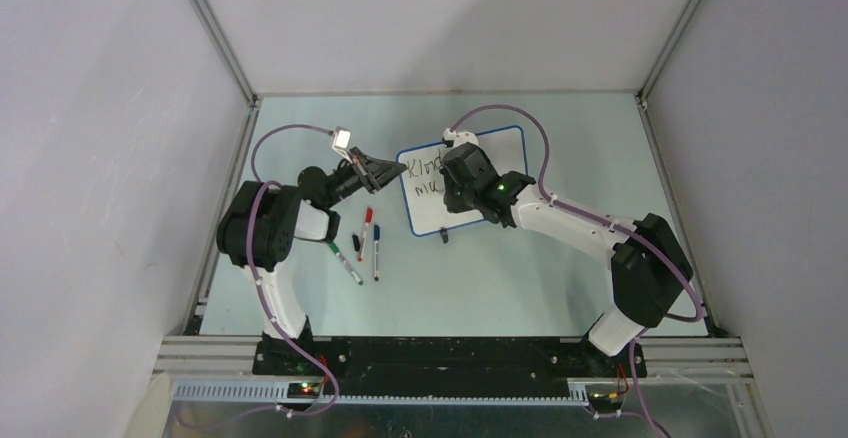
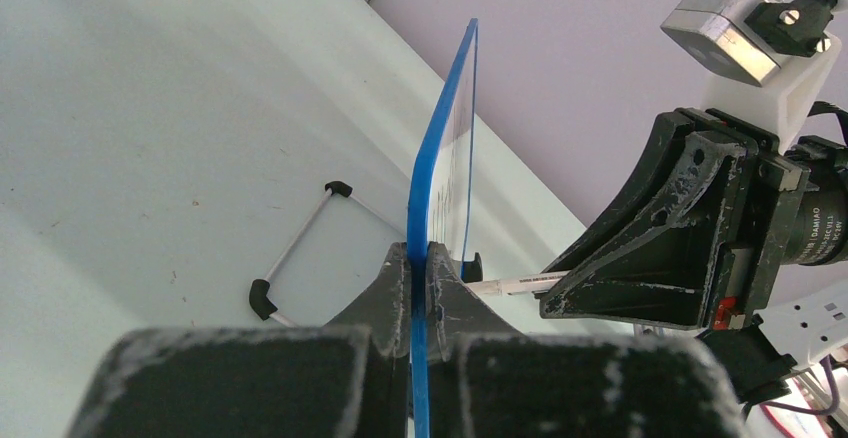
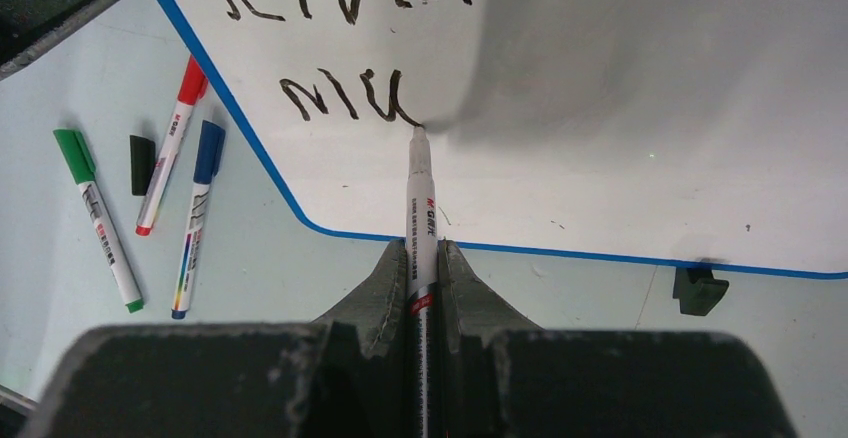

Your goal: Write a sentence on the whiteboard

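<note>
Now, L hand [image 2: 420,254] pinches whiteboard [image 2: 437,148] rim

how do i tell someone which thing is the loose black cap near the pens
Find the whiteboard and look just past its blue-rimmed corner, where loose markers lie side by side. The black cap lies between the green marker and the red marker. It is the only short, all-black piece there, with no white barrel.
</note>
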Controlling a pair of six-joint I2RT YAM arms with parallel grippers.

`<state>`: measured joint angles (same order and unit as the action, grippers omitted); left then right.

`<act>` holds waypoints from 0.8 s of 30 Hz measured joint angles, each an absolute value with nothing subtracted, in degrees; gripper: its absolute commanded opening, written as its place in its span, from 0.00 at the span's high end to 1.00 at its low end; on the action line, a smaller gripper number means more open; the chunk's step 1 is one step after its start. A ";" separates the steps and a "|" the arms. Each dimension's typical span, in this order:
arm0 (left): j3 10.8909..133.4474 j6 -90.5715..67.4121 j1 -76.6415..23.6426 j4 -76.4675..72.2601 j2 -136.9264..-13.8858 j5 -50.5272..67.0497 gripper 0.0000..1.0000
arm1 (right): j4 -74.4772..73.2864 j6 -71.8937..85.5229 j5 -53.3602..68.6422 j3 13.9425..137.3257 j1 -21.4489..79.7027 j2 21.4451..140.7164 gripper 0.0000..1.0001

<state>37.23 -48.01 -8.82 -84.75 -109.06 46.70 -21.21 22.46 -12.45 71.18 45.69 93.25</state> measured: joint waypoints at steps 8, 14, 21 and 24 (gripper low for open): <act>37.21 -48.01 -8.82 -84.75 -109.06 46.72 1.00 | -19.97 22.24 -12.88 70.59 46.04 91.68 1.00; 37.21 -48.01 -8.82 -84.75 -109.06 46.72 1.00 | -16.80 22.17 -13.76 69.01 46.06 88.47 1.00; 37.21 -48.01 -8.82 -84.75 -109.06 46.72 1.00 | -14.17 21.98 -14.17 68.55 46.04 88.47 1.00; 37.21 -48.01 -8.82 -84.75 -109.06 46.72 1.00 | -13.58 21.98 -14.17 68.47 46.02 88.47 1.00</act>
